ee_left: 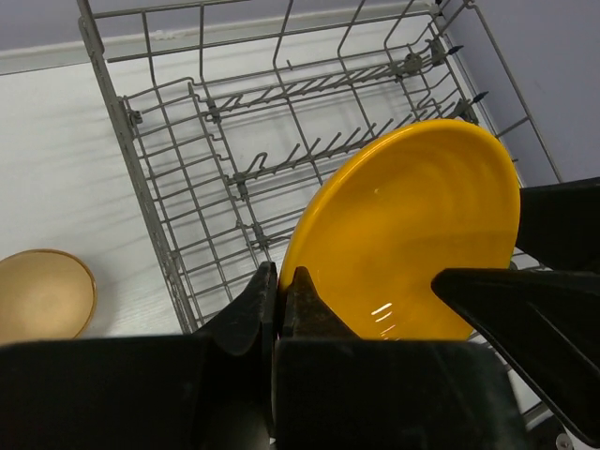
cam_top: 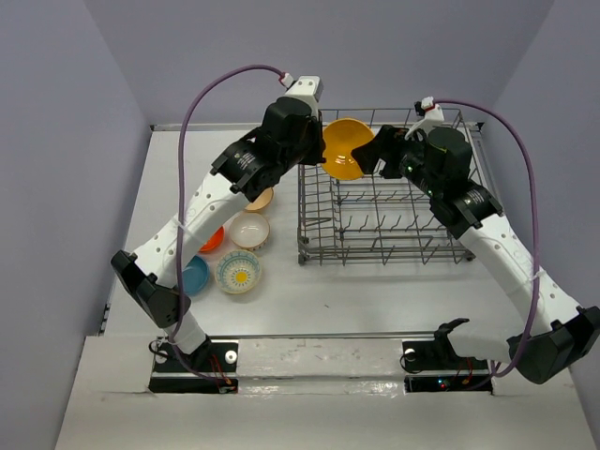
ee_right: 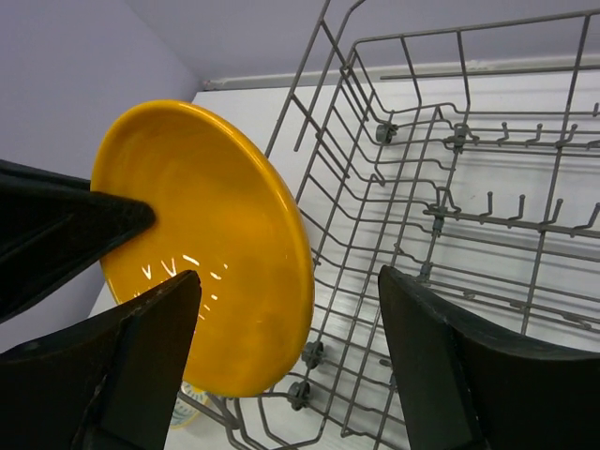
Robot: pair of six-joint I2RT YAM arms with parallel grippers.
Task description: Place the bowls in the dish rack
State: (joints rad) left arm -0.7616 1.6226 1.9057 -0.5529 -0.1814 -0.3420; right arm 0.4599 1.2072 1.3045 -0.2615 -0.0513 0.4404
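Bowl-loading at mid-step: a yellow-orange bowl hangs in the air over the far left corner of the dish rack. It is tipped up on edge, with its hollow showing to the top camera. The left gripper is clamped on the bowl's rim, its two fingers pressed close together with the rim between them. The right gripper sits just beside the opposite edge of the bowl with its jaws spread wide. Whether it touches the bowl cannot be told.

The rack is a grey wire basket lying with its long side across the worktop, with rows of upright tines inside and no dishes in it.

Left of the rack, five more bowls rest right way up on the worktop: a tan bowl partly under the left arm, a white bowl, an orange-red bowl, a blue bowl and a flower-patterned bowl.

No writing can be read anywhere. The worktop is plain white, closed in by pale lilac-grey walls.
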